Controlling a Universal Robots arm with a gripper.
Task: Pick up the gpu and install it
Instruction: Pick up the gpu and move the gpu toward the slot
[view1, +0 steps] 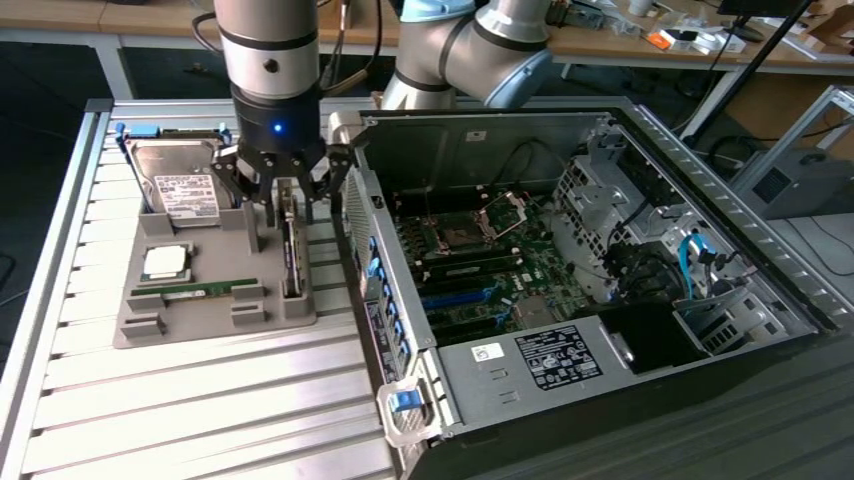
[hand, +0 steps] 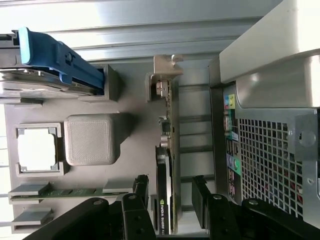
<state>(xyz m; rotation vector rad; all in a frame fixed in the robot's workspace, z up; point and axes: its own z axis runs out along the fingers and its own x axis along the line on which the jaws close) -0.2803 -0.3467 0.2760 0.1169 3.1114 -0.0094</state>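
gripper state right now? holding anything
gripper: open, jaws standing either side of the gpu, not closed on it, holding nothing

**Bits We Cannot See Well**

The gripper (view1: 288, 208) hides part of the gpu (view1: 292, 262), which stands at the gray holder's (view1: 200, 322) edge by the computer case (view1: 494, 372). The hard drive's (view1: 183, 190) label is too small to read. The picture's edge cuts off the case.

Slatted table (view1: 200, 420) under grey tray (view1: 200, 325), computer case (view1: 494, 385).
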